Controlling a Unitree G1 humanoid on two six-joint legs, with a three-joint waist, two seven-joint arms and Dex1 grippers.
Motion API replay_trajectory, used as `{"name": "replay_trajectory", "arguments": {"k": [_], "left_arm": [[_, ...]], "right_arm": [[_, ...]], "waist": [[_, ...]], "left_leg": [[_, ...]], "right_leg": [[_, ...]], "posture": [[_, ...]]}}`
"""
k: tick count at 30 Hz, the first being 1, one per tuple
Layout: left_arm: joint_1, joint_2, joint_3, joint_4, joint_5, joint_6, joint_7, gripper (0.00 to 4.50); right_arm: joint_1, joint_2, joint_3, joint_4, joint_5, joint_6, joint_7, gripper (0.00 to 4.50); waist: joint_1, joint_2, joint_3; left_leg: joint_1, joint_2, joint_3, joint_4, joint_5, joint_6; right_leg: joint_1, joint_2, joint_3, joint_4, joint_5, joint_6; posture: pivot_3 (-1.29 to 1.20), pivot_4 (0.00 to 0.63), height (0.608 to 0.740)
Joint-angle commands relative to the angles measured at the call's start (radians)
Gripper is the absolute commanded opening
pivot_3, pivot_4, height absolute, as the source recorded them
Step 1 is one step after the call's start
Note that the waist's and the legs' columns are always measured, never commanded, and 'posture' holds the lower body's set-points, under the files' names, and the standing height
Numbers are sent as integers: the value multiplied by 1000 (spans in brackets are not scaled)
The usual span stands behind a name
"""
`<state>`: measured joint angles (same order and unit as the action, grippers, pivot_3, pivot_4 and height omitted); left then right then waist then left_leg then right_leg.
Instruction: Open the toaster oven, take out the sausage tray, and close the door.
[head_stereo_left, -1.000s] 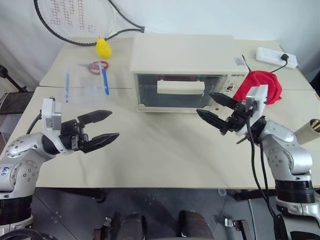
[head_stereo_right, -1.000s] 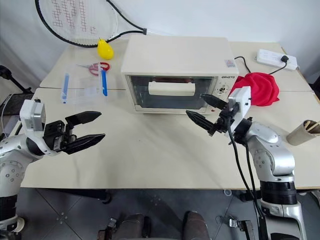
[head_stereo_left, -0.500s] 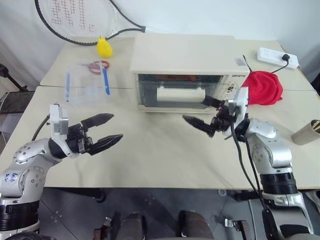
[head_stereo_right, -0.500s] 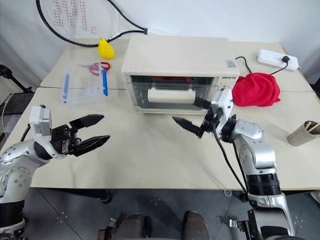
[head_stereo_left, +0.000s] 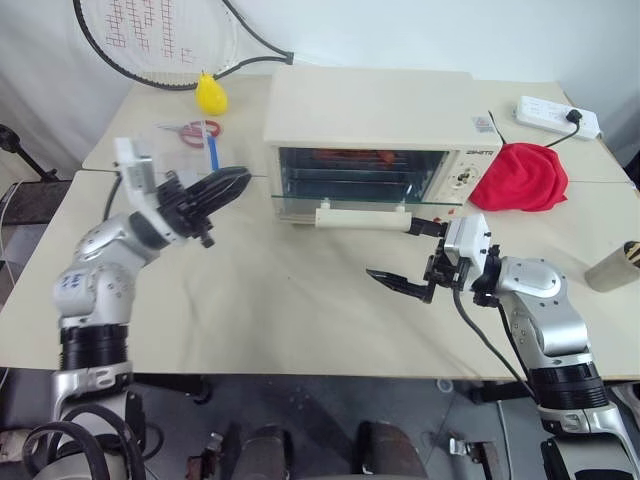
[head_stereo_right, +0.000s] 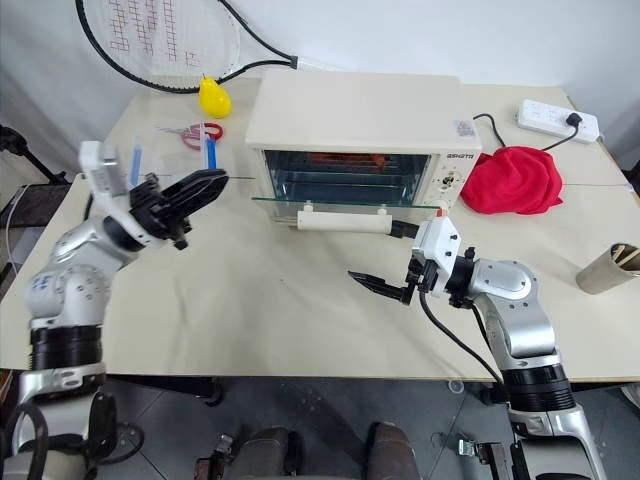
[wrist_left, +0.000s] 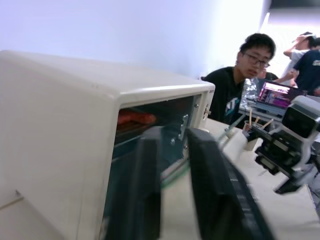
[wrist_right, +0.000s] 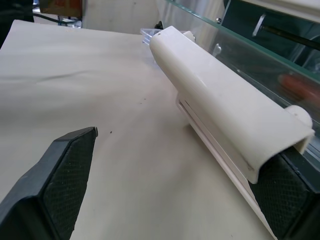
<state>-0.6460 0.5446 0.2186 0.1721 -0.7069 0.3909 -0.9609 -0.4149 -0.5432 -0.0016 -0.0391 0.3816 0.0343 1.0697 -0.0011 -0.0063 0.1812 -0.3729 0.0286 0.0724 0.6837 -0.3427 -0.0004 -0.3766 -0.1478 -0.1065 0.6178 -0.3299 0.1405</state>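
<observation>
The cream-white toaster oven (head_stereo_left: 368, 105) stands mid-table with its glass door (head_stereo_left: 330, 205) swung partway down. The door's cream handle (head_stereo_left: 365, 218) faces me. Inside, reddish sausages (head_stereo_left: 348, 155) show on the sausage tray; the tray's metal is hard to make out. My right gripper (head_stereo_left: 390, 250) is open at the handle's right end, one finger (head_stereo_left: 428, 227) against that end and the other lower, over the table. In the right wrist view the handle (wrist_right: 220, 100) lies between the spread fingers. My left gripper (head_stereo_left: 235, 180) is shut and empty, raised beside the oven's left front corner.
A clear plastic bag (head_stereo_left: 180, 150) with scissors and a blue pen lies back left, beside a yellow object (head_stereo_left: 209, 95) and a racket (head_stereo_left: 150, 35). A red cloth (head_stereo_left: 525, 175), a power strip (head_stereo_left: 556, 115) and a paper tube (head_stereo_left: 612, 268) lie right. People (wrist_left: 235, 85) sit beyond.
The door has dropped from shut to partway open, and my right gripper came down and toward me with the handle. My left arm rose toward the oven and its gripper shut.
</observation>
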Motion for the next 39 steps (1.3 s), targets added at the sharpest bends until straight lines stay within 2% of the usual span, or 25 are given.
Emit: {"name": "replay_trajectory", "arguments": {"k": [1, 5, 12, 15, 18, 21, 23, 26, 30, 35, 39], "left_arm": [[-121, -61, -79, 151, 99, -84, -42, 47], [-200, -120, -123, 264, 142, -98, -91, 47], [-216, -131, -168, 317, 197, -115, -186, 47], [-176, -117, -206, 294, 242, -143, -236, 47], [-109, -108, -240, 255, 282, -176, -260, 47], [-56, -123, -239, 209, 274, -148, -235, 47], [-21, -126, -252, 184, 288, -151, -232, 47], [18, -133, -261, 163, 318, -177, -202, 47], [52, -131, -268, 149, 370, -233, -155, 47], [87, -152, -211, 134, 342, -260, -88, 47], [185, -147, -84, 2, 235, -276, -54, 818]], "right_arm": [[-10, -6, -2, -26, 0, -29, 9, 4500], [8, -17, -6, -43, -2, -22, 6, 4500], [125, -54, -71, -126, 15, 36, -59, 4500], [284, -96, -169, -178, 6, 43, -101, 4500], [496, -124, -320, -227, 2, 30, -132, 4500], [592, -140, -419, -292, 31, 54, -166, 4500], [600, -156, -441, -337, 42, 83, -184, 4500], [554, -172, -416, -373, 15, 101, -225, 4500], [395, -150, -309, -382, -39, 108, -302, 4500], [180, -113, -81, -296, -268, 133, -426, 4500], [-88, -14, 128, -60, -536, -22, -564, 4500]], "waist": [[1, 0, 0], [0, 0, 0], [1, -1, 0], [18, -1, 1], [30, -1, 0], [25, -1, 1], [19, -2, 1], [12, -2, 1], [4, -1, 1], [9, -2, 1], [-11, -2, 1]], "left_leg": [[0, 0, 0, 0, 0, 0], [0, 0, 1, 0, 0, 0], [0, 1, 2, -1, 0, 0], [-1, 0, 1, 1, 0, 0], [0, 0, 2, 0, 0, 1], [0, 0, 2, 0, 0, 1], [1, 0, 5, 1, 0, 1], [4, 2, 6, 1, 2, 0], [4, 2, 5, 0, 2, 0], [1, 2, 4, 0, 2, 0], [2, 2, 5, 0, 2, 0]], "right_leg": [[0, 0, 0, 0, 0, 0], [0, 0, -1, 0, 0, 0], [-1, 0, -4, 0, 0, 0], [-1, -1, -4, 0, 0, 0], [-1, -1, -4, 0, 0, 0], [0, -1, -3, -1, 0, 0], [0, -1, -1, 0, 1, 0], [1, 0, 0, 2, 3, -2], [-1, 0, 1, 2, 3, -3], [-1, 0, -1, 1, 3, -2], [-2, -1, 0, 1, 3, -2]], "posture": [[0, 150, 740], [0, 150, 740], [0, 150, 740], [0, 150, 740], [0, 150, 740], [0, 150, 740], [0, 150, 740], [0, 150, 740], [0, 150, 740], [0, 150, 740], [0, 150, 740]]}}
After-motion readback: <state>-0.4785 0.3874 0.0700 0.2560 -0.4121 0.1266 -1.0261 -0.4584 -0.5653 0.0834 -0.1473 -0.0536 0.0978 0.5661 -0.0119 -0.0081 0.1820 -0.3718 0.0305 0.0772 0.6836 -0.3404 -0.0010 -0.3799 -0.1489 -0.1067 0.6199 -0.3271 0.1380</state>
